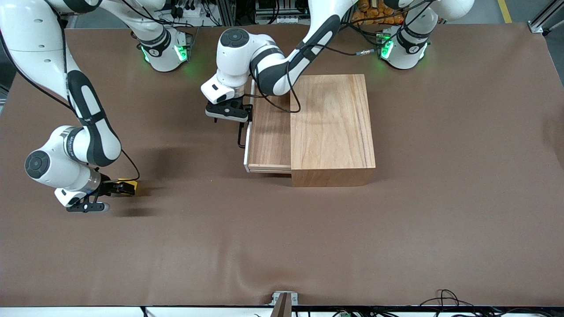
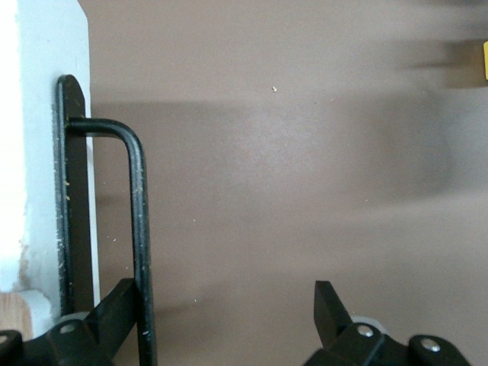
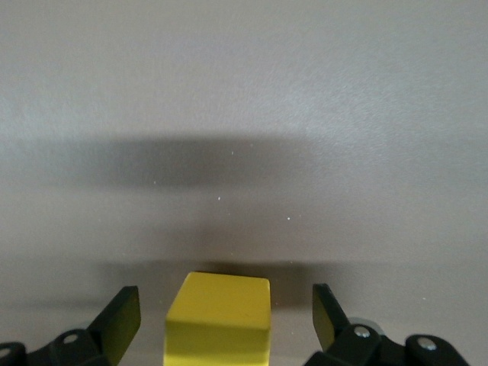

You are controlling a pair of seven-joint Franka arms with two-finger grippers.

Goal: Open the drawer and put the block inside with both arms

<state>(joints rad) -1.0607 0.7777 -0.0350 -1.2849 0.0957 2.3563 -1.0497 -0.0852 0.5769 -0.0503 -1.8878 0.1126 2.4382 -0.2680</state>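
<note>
The drawer is standing part-way out of the cabinet, its white front facing the right arm's end of the table, so you are looking at the first step largely done and the second just starting. The block is sitting on the table, well apart from the cabinet, toward the right arm's end and nearer the front camera.

Your right gripper is hanging low over it with jaws fully spread, one finger on each side and a clear gap to both faces; it is gripping nothing yet. Your next move, as I judge it, is closing squarely on the cube, lifting, and carrying it over the open tray.

Your left gripper is sitting at the handle, jaws wide, one finger against the wire rod, not clamping it.

The block is looking like a bright yellow, sharp-edged, smooth cube. The tray and cabinet are showing pale grained wood. The handle is a thin black bent wire. The table cover is a matte brown sheet, slightly rippled near the front edge.
</note>
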